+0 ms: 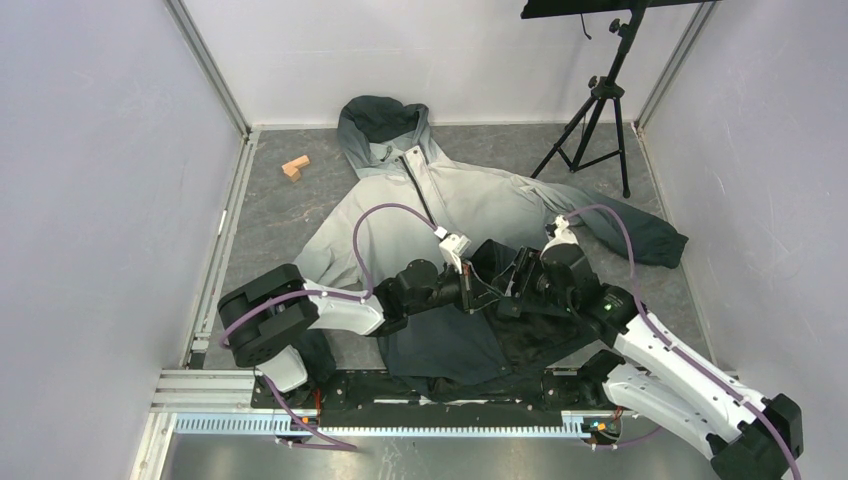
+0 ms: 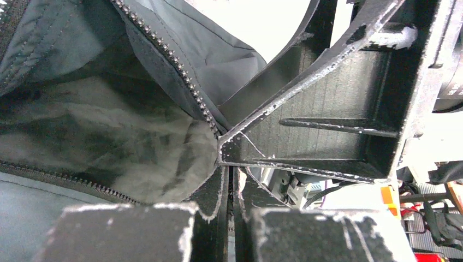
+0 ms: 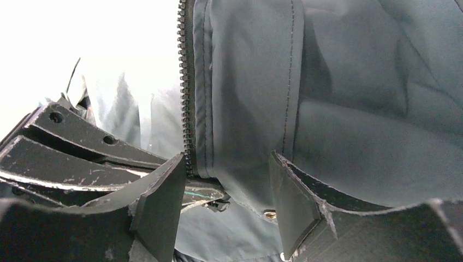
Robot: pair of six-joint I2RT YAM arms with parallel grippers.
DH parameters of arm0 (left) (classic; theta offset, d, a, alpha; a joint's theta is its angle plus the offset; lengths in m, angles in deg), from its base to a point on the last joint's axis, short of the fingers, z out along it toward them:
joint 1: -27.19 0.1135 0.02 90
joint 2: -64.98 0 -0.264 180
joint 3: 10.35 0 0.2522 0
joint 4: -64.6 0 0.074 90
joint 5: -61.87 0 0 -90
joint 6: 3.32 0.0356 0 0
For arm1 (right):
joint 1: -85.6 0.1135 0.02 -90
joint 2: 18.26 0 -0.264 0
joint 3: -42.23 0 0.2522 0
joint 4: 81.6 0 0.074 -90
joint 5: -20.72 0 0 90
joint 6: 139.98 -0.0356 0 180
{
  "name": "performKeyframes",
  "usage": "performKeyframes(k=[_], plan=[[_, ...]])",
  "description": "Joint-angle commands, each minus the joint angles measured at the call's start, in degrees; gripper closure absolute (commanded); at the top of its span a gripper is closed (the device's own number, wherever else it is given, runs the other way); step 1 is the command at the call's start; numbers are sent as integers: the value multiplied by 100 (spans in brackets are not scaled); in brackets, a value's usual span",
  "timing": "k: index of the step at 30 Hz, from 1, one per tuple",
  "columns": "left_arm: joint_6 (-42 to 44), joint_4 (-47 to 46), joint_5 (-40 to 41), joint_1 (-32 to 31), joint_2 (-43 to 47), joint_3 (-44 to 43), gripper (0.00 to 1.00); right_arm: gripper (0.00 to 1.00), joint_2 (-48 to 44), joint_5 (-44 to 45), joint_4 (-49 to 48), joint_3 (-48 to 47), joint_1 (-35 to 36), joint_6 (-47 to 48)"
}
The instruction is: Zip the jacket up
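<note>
The jacket (image 1: 480, 200) lies flat, dark hood (image 1: 385, 115) at the far side, charcoal hem towards the arm bases. Its centre zipper (image 1: 421, 192) is joined near the collar; the lower front lies open. My left gripper (image 1: 478, 283) is shut on the bottom of one zipper edge; its fingers (image 2: 218, 191) press together on thin dark material, with zipper teeth (image 2: 169, 54) running away from them. My right gripper (image 1: 508, 285) meets it tip to tip. It is open (image 3: 225, 158) and straddles the jacket's front edge and its zipper teeth (image 3: 185, 109). The left fingers (image 3: 82, 158) show beside it.
A small wooden block (image 1: 294, 168) lies at the far left of the table. A black tripod (image 1: 600, 110) stands at the far right. White walls close in the sides and back. A metal rail (image 1: 400, 420) runs along the near edge. A snap stud (image 3: 268, 214) sits on the fabric.
</note>
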Motion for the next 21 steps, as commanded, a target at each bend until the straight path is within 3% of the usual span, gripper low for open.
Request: performKeyframes(k=[1, 6, 10, 13, 17, 21], plan=[[221, -318, 96, -50, -43, -310, 98, 39, 81, -51, -321, 48, -9, -232], [201, -292, 103, -59, -75, -345, 98, 48, 133, -36, -381, 61, -7, -264], [182, -179, 150, -59, -90, -384, 98, 62, 74, 75, -382, 110, -8, -237], [73, -26, 235, -58, -102, -428, 96, 79, 35, 125, -449, 170, -10, -233], [-98, 22, 266, -60, -55, -393, 78, 99, 26, 253, -749, 340, -8, 32], [-306, 200, 223, -60, 56, -361, 59, 100, 46, 396, -997, 515, -8, 344]])
